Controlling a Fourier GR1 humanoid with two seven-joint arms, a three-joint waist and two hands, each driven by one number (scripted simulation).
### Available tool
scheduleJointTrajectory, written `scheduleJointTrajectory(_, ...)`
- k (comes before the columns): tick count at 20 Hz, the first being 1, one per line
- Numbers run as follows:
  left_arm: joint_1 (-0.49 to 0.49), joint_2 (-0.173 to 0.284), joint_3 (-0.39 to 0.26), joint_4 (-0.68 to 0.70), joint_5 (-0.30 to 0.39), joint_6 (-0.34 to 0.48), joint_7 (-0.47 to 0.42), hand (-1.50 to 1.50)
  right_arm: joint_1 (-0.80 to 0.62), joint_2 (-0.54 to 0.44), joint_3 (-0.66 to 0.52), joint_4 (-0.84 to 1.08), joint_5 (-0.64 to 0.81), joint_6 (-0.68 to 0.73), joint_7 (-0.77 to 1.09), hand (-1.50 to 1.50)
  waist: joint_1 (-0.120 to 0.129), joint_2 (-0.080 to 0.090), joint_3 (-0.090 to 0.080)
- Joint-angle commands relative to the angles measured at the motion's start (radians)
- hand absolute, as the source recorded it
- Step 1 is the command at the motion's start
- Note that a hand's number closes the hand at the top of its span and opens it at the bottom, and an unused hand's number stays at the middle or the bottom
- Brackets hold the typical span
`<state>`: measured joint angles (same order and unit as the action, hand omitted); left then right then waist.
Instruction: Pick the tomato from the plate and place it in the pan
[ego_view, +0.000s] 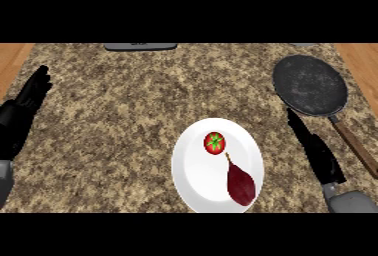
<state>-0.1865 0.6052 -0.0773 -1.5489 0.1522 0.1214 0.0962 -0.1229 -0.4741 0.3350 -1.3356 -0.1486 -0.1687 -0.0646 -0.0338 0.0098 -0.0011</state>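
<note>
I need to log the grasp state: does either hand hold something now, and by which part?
Nothing is held. The right hand and left hand have straight fingers; the tomato lies on the plate.

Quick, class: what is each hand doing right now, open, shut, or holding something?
Left hand: open, resting at the left edge, holding nothing.
Right hand: open, fingers straight, holding nothing.

My counter (133, 115) looks like speckled granite, wood at its edges; the plate (193, 175) is smooth, glossy white; the pan (310, 85) is dark and matt — handle wooden; the tomato (215, 143) shines; my hands look matt black.
</note>
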Motion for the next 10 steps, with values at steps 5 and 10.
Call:
scheduleJointTrajectory(5,-0.027,-0.162,-0.007,0.007,0.098,0.038,0.030,0.00,-0.285,0.155,-0.007,-0.114,-0.217,0.277,-0.108,1.50,0.103,0.001,0.004)
scheduleJointTrajectory(10,0.009,-0.248,0.000,-0.009,0.146,0.086,0.071,0.00,-0.284,0.003,-0.046,0.012,0.017,0.253,-0.383,1.50,0.051,-0.006,0.003)
